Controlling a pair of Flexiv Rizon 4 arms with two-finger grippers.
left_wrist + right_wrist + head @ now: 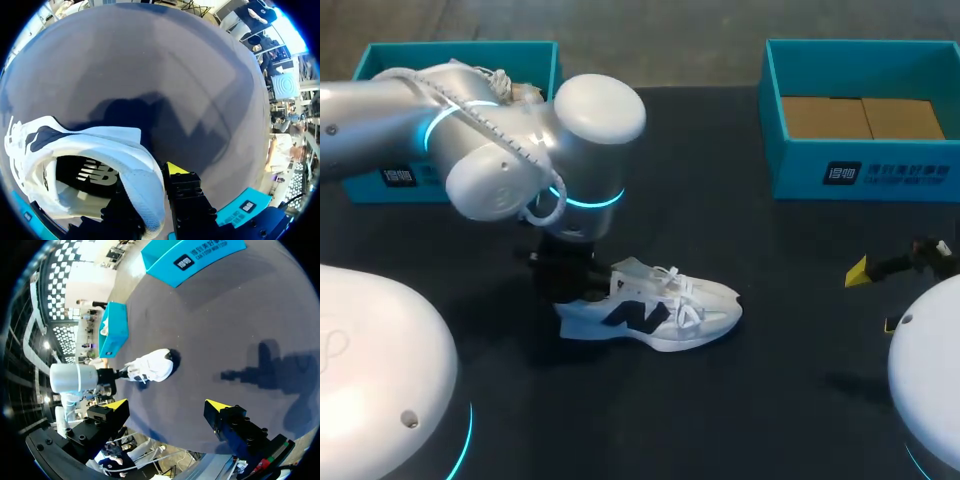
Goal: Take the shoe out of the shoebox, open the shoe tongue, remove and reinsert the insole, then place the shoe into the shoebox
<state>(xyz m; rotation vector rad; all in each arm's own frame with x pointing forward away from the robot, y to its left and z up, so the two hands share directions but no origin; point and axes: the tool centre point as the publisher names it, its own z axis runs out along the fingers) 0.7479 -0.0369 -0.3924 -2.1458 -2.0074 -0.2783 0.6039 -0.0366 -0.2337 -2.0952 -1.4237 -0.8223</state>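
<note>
Dark tabletop [790,380] carries the white shoe [660,315] on its sole near the middle, outside the left shoebox [460,50] and the right shoebox [860,172]. My left gripper [150,197] is clamped on its heel collar, one yellow tip outside. The other finger seems to sit inside, though it's shadowed. My right gripper [167,410] hangs well apart, fingers spread, holding nothing.

In head view, the left arm [520,150] is covering most of the left shoebox [535,50], & the left gripper is covering part of the heel of the sneaker [665,312]. The right shoebox [860,165] is running off the pic's edge. In left wrist view, the heel is hiding one fingertip.
</note>
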